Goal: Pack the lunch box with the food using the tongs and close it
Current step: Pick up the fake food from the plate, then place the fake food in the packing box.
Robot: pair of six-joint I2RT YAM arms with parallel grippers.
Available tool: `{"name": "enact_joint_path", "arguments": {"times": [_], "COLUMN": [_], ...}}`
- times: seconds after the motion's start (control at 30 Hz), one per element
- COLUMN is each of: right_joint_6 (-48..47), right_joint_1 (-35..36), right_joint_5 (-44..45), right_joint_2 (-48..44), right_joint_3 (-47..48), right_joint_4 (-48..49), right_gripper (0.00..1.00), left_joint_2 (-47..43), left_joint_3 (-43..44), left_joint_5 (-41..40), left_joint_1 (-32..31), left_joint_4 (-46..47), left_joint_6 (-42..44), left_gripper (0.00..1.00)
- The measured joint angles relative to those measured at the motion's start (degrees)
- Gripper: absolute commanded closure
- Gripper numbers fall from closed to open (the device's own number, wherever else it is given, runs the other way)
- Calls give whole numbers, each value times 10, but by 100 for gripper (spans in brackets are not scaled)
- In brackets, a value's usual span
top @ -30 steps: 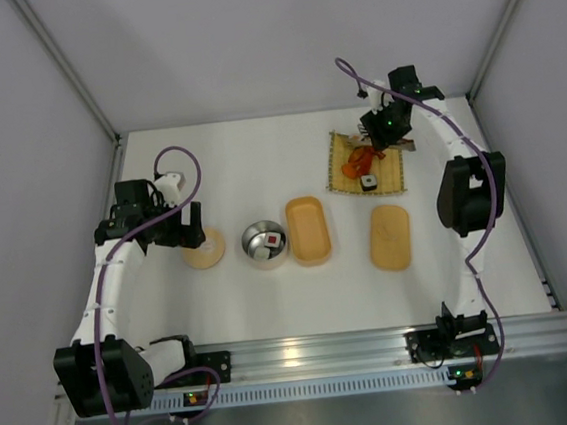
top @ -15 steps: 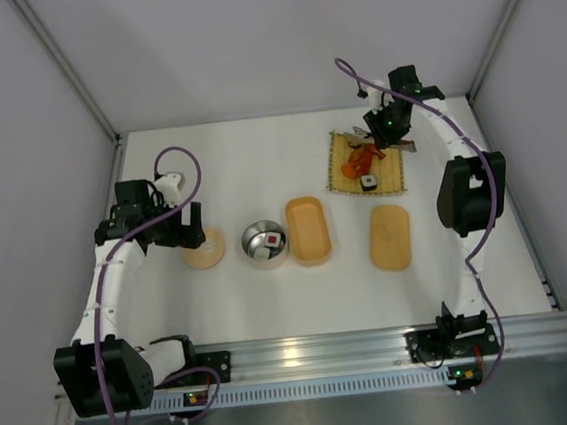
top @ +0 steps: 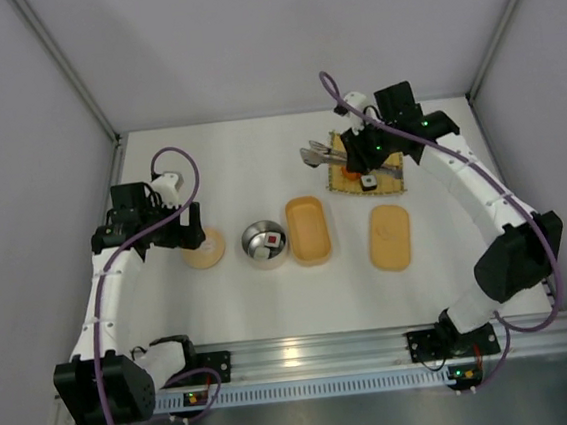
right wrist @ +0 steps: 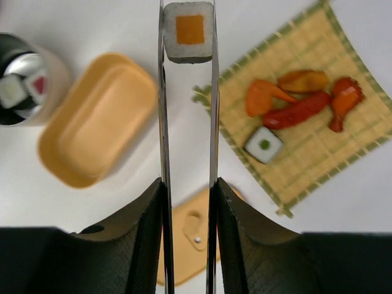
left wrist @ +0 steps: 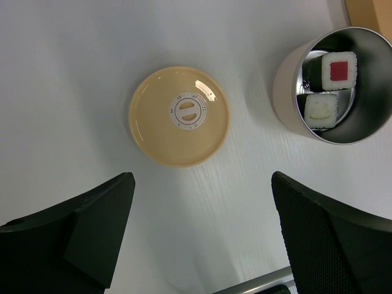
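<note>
Right wrist view: right fingers [right wrist: 141, 245] squeeze slim grey metal tongs [right wrist: 162, 122], whose tips pinch an orange-centred sushi roll [right wrist: 189, 32] at 12 o'clock, likely for carrying. Uncovered oval orange-tan lunch box [right wrist: 98, 153] sits at 10 o'clock, ready to receive it. Left fingers [left wrist: 92, 233] gape wide, holding nothing.

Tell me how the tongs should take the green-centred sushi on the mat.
Bring the tongs straight down on the green sushi: it lies flat on the mat, centre up. Pinch two opposite flat dark sides, best the pair clear of the red sausage close by.
</note>
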Motion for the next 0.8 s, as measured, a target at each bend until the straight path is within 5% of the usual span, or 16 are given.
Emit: {"name": "enact_joint_path", "arguments": {"times": [0.33,0.8], "right_joint_6": [39,33], "right_joint_1": [199,280], "right_joint_5": [-7,23], "right_joint_2": [-64,-9], "right_joint_3": [-97,-102], "right_joint_4": [29,39], "right_gripper": [78,73], "left_joint_2": [-6,-6], "left_joint_3": [-1,-18], "left_joint_5": [5,4], "left_joint_1": [0,1], "left_joint_4": [-3,-3], "left_joint_6": [0,0], "left_gripper": [2,2]}}
